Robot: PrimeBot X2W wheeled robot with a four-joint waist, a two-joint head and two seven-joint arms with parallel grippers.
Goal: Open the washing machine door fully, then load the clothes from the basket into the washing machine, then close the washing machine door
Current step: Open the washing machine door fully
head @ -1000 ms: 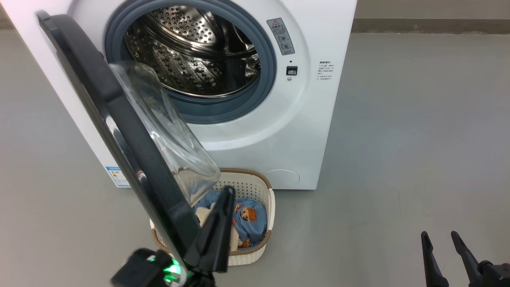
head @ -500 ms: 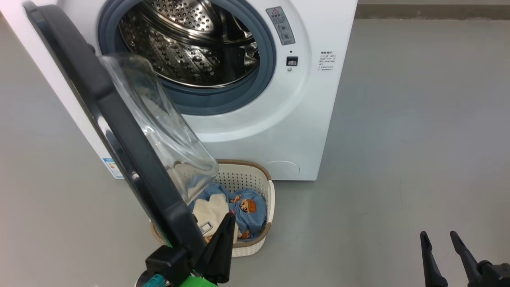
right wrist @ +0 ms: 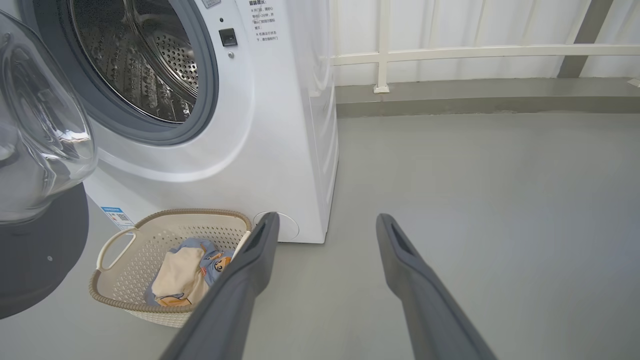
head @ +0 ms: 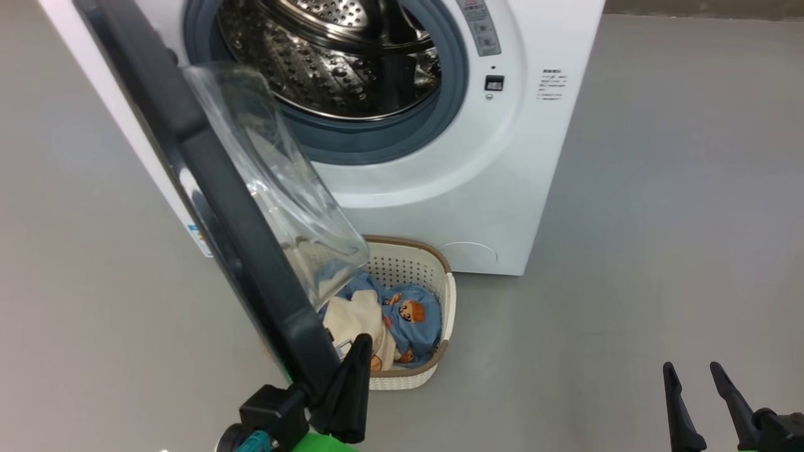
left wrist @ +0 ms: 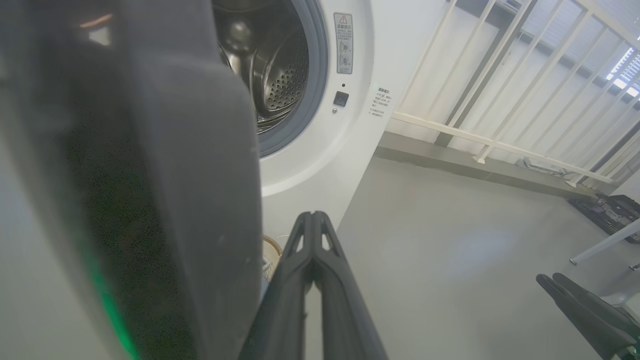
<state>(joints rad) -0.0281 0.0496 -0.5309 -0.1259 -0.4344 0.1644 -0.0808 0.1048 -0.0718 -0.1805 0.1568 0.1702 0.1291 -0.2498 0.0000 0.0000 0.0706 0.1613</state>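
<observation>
Glossy black plastic rim, clear glass dome: the washing machine door (head: 207,182) is rigid and probably fairly heavy, and it swings on its hinge. It stands only part open, between the camera and the basket (head: 408,242).

Judgement: the rim looks slippery, so push on the free edge, farthest from the hinge. Keep off the glass.

Left hand (head: 362,344): fingers pressed together, holding nothing. It lies along the door's lower free edge; actual contact cannot be confirmed. From this hand, in the head view, the door runs off toward 11 o'clock.

The clothes (head: 418,317) lie in the basket at 1 o'clock, close by, on the floor in front of the washing machine (head: 502,188). They are soft, light and limp, so pinch a raised fold from above.

Right hand (head: 693,369): fingers apart, empty, well away at 3 o'clock.
</observation>
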